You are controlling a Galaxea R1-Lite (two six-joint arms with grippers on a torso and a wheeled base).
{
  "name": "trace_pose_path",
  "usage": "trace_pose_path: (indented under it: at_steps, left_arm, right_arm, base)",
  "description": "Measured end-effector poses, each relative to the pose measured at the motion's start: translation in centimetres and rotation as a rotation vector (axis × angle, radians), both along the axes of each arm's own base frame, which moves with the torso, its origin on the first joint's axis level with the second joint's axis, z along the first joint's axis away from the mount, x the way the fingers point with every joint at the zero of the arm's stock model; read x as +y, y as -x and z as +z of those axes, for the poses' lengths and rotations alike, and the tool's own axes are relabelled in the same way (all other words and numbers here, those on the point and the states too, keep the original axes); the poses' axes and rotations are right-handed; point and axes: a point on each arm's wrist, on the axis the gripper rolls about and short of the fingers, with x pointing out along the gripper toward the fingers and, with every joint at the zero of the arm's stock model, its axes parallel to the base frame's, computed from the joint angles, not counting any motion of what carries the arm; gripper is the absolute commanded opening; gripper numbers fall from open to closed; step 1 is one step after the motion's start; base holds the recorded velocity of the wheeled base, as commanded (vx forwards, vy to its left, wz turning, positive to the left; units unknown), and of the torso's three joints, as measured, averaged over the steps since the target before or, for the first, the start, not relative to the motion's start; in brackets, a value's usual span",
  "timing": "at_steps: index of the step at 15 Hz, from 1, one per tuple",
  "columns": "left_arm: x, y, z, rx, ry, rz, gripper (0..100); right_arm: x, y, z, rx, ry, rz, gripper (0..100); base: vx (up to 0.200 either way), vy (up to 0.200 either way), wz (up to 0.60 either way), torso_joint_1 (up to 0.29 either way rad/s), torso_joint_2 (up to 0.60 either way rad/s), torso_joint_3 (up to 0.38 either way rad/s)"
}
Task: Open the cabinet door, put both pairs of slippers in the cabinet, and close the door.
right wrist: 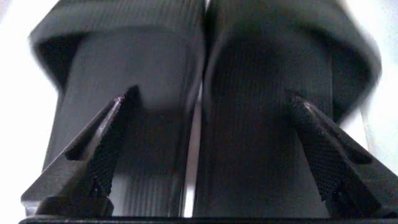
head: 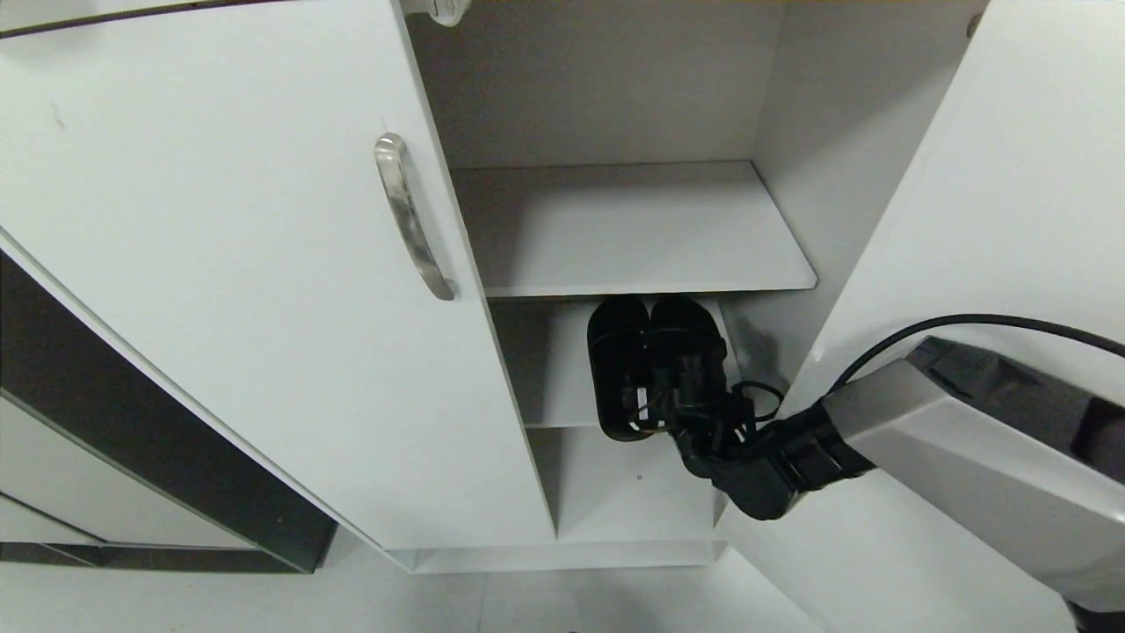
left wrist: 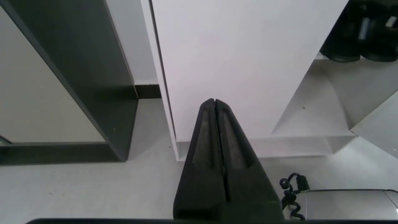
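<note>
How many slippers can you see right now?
2: a black pair of slippers side by side on the cabinet's middle shelf, by the right claw. Another pair may be hidden.

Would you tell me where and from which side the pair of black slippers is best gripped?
Grip the pair of black slippers across its outer sides at the near ends, coming in from the cabinet's open front. They lie side by side, touching, lengthwise into the shelf, so one squeeze likely holds both; the shelf above blocks a top approach.
</note>
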Motion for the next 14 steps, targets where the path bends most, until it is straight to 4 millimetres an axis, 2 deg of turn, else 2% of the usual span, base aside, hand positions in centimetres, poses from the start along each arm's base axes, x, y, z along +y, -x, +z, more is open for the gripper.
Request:
trace_pose_path:
  at_steps: [1,4,7,10,14]
  left_arm:
    - [0.0,0.0,0.0,0.0,0.0,0.0,0]
    - [0.0,0.0,0.0,0.0,0.001,0.0,0]
    - [0.0,0.0,0.0,0.0,0.002,0.0,0]
    - [0.0,0.0,0.0,-0.001,0.008,-0.003,0]
    - [0.0,0.0,0.0,-0.001,0.007,-0.007,0]
  right_arm:
    - [-0.3,2.0,0.4,0.009,-0.01,0.034,100]
    - [-1.3,8.0,2.0,0.033,-0.051,0.167,100]
    - [-1.7,12.1,3.2,0.016,-0.091,0.29,100]
    - [-2.0,13.4,3.8,0.011,-0.093,0.318,100]
    - [-2.0,14.1,4.0,-0.004,-0.102,0.334,100]
  base:
    - [0.0,0.0,0.0,0.0,0.0,0.0]
    - [-0.2,0.0,0.0,0.004,0.0,0.001]
    - [-0.2,0.0,0.0,-0.001,0.0,0.004]
    - [-0.2,0.0,0.0,0.002,0.0,0.004]
    - [0.0,0.0,0.0,0.0,0.0,0.0]
